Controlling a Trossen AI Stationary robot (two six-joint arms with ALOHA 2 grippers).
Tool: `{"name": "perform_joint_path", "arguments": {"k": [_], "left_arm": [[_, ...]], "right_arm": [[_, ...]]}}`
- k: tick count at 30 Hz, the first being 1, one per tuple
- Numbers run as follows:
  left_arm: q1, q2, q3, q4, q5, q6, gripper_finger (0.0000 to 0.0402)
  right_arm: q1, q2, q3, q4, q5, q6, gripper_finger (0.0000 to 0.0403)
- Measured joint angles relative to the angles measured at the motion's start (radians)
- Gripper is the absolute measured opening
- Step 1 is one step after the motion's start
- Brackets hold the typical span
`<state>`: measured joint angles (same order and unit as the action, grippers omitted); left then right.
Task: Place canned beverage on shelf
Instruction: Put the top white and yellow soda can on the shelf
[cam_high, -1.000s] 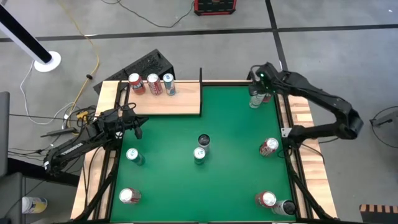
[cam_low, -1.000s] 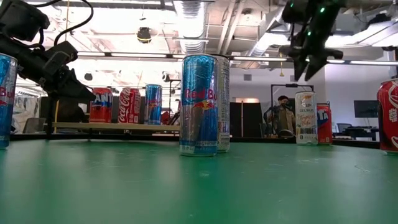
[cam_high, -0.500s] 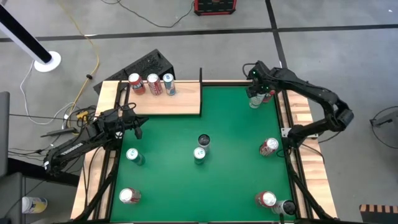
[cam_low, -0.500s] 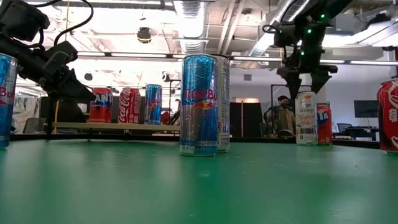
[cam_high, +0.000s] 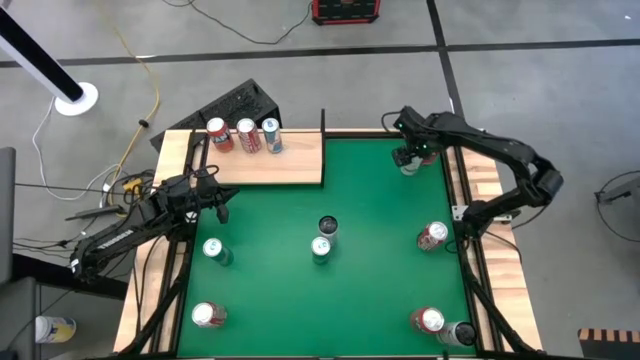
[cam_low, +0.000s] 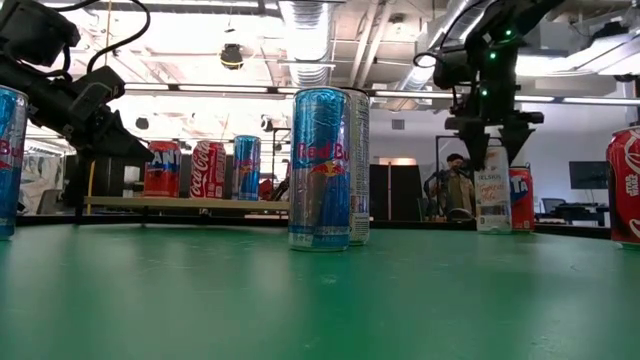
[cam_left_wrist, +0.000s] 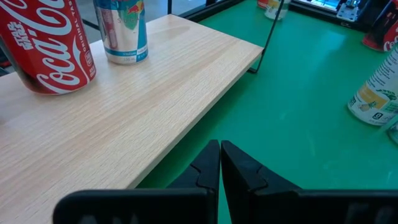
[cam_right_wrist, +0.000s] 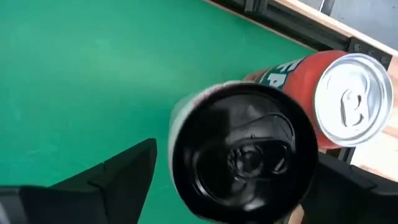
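Target can (cam_low: 491, 190), pale slim one with black top, standing upright at far right corner of green table (cam_high: 370, 220), well apart from shelf (cam_high: 285, 160), red can (cam_right_wrist: 323, 93) just beside. Right gripper (cam_high: 412, 152) straddling its top, fingers spread wide, gripping nothing. Step: reaching to grasp. Next: lowering more, closing, carrying to shelf, beside three cans (cam_high: 243, 135) there. Left gripper (cam_high: 218, 200) idling near shelf, fingers closed, empty.

The right gripper (cam_high: 409, 157) stands over a can (cam_low: 491, 190), fingers on both sides. Another can (cam_right_wrist: 339, 96) is just beside it. The shelf (cam_high: 270, 158) lies well apart to its left.
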<state>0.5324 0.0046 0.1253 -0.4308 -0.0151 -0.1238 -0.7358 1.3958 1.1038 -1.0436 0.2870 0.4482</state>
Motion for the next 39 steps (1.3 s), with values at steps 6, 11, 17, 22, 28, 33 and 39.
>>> {"name": "perform_joint_path", "arguments": {"k": [6, 11, 17, 22, 28, 33, 39], "left_arm": [[0.000, 0.000, 0.000, 0.000, 0.000, 0.000, 0.0000], [0.000, 0.000, 0.000, 0.000, 0.000, 0.000, 0.0000], [0.000, 0.000, 0.000, 0.000, 0.000, 0.000, 0.0000], [0.000, 0.000, 0.000, 0.000, 0.000, 0.000, 0.0000], [0.000, 0.000, 0.000, 0.000, 0.000, 0.000, 0.0000], [0.000, 0.000, 0.000, 0.000, 0.000, 0.000, 0.0000], [0.000, 0.000, 0.000, 0.000, 0.000, 0.000, 0.0000]], "right_arm": [[0.033, -0.027, 0.000, 0.019, 0.013, -0.003, 0.0289], [0.059, -0.046, 0.000, 0.028, 0.024, -0.007, 0.0270], [0.144, -0.049, 0.075, 0.049, 0.026, -0.018, 0.0270], [0.240, -0.049, 0.184, 0.196, 0.026, -0.090, 0.0270], [0.322, -0.050, 0.276, 0.518, 0.033, -0.290, 0.0270], [0.335, 0.035, 0.381, 0.622, -0.024, -0.389, 0.0270], [0.313, 0.306, 0.672, 0.449, -0.084, -0.451, 0.0270]]}}
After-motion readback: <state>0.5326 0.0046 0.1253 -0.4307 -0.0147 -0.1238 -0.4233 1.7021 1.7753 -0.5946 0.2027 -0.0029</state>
